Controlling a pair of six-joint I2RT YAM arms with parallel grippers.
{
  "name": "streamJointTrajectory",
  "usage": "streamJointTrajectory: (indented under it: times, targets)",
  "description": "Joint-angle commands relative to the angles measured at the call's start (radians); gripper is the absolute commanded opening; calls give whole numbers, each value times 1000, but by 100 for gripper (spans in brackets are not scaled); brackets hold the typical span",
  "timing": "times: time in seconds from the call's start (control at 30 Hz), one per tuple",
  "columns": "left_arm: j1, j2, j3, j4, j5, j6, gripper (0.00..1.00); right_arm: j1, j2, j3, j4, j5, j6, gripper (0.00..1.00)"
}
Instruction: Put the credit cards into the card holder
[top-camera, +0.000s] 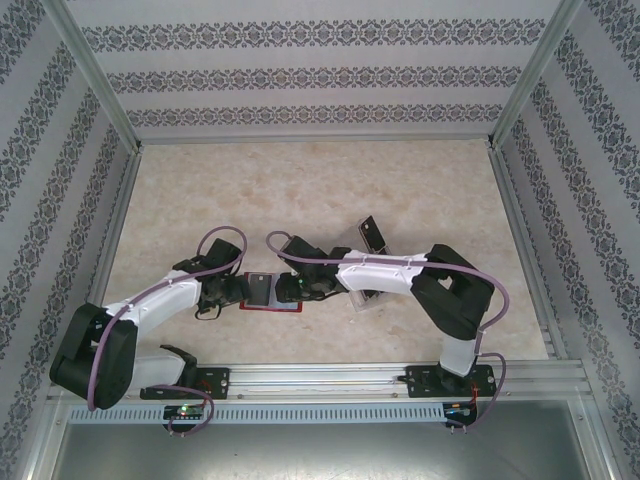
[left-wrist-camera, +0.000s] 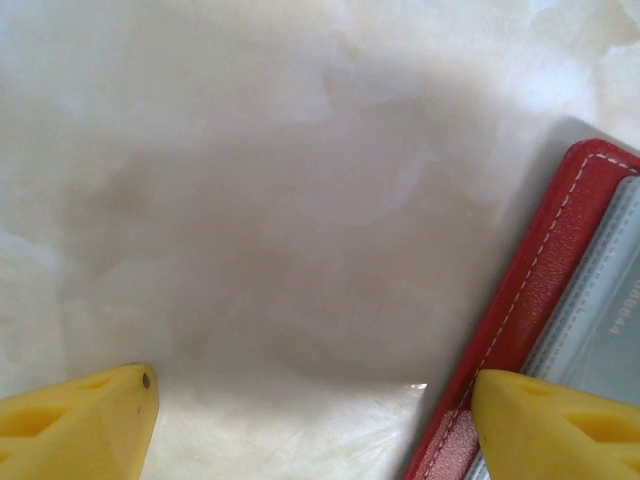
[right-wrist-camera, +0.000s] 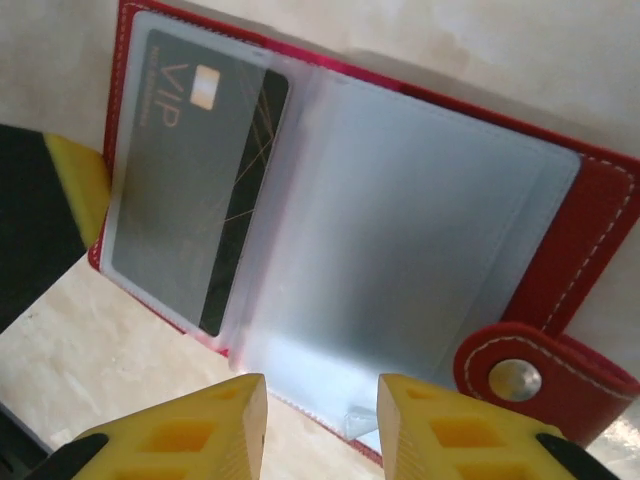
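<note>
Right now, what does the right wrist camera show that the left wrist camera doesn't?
Right wrist camera: a dark card tucked in a clear pocket of the opened wallet, and its snap tab. Left wrist camera: a wide stretch of bare table beside the wallet's edge. Both: the red wallet and yellow fingers at the bottom.

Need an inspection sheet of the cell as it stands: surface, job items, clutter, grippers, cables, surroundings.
Surface: beige marbled tabletop, no spills seen.
Job's things: small red leather-like folding wallet lies open; one dark grey VIP card sits in a clear sleeve; another dark card lies farther back.
Clutter: clear plastic tray, partly under the right arm.
Grippers: left gripper open, one finger over the wallet's edge; right gripper open at the sleeves' near edge.
Cables: purple cables looped along both arms.
Surroundings: patterned walls, aluminium frame.
</note>
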Motion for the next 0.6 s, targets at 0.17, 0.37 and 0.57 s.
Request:
streamJointTrajectory:
  times: [0.17, 0.37, 0.57]
  targets:
    - [-87, 28, -26, 54, 100, -75, 82, -95, 4, -23, -14, 46, -14, 36]
    - [-104, 20, -8, 49, 96, -85, 82, -118, -29, -16, -42, 42, -37, 36]
    - [-104, 22, 5, 29, 61, -62, 82, -55, -71, -22, -40, 32, -8, 35]
